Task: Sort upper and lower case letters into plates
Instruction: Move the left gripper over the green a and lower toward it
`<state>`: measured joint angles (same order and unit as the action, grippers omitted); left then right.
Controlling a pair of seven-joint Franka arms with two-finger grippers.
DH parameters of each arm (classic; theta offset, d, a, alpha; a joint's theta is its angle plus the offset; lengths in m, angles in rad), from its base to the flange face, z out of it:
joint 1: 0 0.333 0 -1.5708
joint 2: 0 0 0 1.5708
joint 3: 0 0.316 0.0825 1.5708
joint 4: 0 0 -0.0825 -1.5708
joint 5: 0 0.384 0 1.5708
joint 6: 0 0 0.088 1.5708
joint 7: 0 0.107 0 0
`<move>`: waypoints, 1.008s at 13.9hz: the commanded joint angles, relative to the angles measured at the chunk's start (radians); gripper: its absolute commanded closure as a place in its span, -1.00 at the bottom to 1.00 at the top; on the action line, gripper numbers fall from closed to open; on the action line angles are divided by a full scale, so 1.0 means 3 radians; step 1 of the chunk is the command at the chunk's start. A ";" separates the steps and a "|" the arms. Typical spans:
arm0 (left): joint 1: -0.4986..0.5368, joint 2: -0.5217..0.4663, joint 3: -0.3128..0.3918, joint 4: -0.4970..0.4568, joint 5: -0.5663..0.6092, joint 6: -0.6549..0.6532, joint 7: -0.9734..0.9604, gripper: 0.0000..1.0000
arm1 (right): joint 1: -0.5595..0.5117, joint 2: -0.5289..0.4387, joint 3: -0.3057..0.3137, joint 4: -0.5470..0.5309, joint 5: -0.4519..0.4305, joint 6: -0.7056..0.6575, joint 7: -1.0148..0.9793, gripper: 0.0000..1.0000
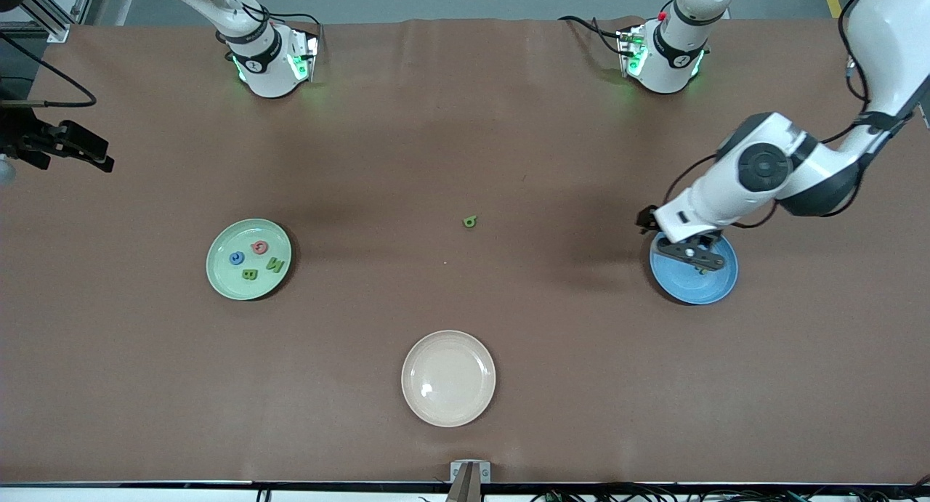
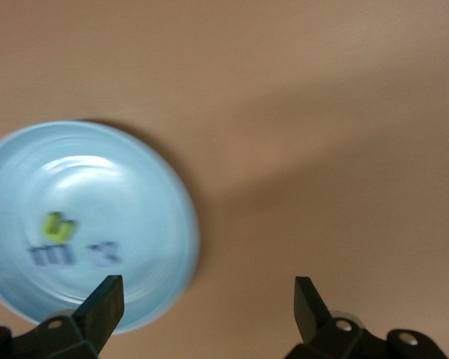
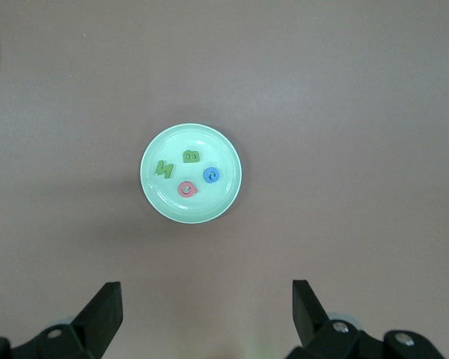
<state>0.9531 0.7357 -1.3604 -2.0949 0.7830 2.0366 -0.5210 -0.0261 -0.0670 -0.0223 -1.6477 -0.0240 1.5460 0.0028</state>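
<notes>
- The table [image 1: 465,124] is covered in one big brown sheet, and my two arms stand at its top edge.
- My left gripper [image 1: 696,253] hangs over the blue plate [image 1: 694,284] at the left arm's end of the table. Its fingers [image 2: 105,303] are spread wide and hold nothing.
- In the left wrist view the blue plate [image 2: 82,224] has three small letters in it: one green letter [image 2: 57,226] with two dark blue letters [image 2: 51,256] beside it. They look smeared, so I cannot read them.
- My right gripper [image 3: 207,307] waits high up over the green plate [image 3: 191,173]. Its fingers [image 3: 105,307] are wide apart and hold nothing too.
- The green plate [image 1: 218,269] sits at the right arm's end of the table. In it are a red letter [image 1: 259,248], a blue letter [image 1: 237,258], a green N [image 1: 275,264] and a green B [image 1: 249,274].
- One more little green letter [image 1: 470,221] lies alone on the brown sheet, between the two plates and well apart from both.
- A cream plate [image 1: 448,378] with no letters in it sits nearer the front camera than that lone letter.
- Nothing lies between the lone letter and either plate.
</notes>
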 commanded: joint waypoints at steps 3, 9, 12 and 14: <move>-0.1150 -0.0024 0.0218 0.0667 -0.0513 -0.0274 -0.1058 -1.00 | -0.0025 -0.0099 -0.0007 -0.0163 0.0090 0.0077 -0.0035 -1.00; -0.2990 0.0088 0.1296 0.1352 -0.0672 -0.0213 -0.2465 -0.95 | -0.0015 -0.0099 -0.0007 -0.0163 0.0095 0.0098 -0.0142 -1.00; -0.3401 0.0186 0.1650 0.1410 -0.0708 0.0184 -0.2849 -0.91 | -0.0020 -0.0099 -0.0007 -0.0158 0.0065 0.0098 -0.0173 -1.00; -0.3514 0.0262 0.1737 0.1410 -0.0703 0.0349 -0.3028 -0.91 | -0.0020 -0.0099 -0.0007 -0.0158 0.0060 0.0098 -0.0173 -1.00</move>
<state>-0.0864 0.7869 -0.8594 -1.6947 0.5888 2.1082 -1.3927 -0.0265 -0.0686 -0.0256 -1.6679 -0.0066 1.5630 -0.0310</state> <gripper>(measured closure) 0.044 0.000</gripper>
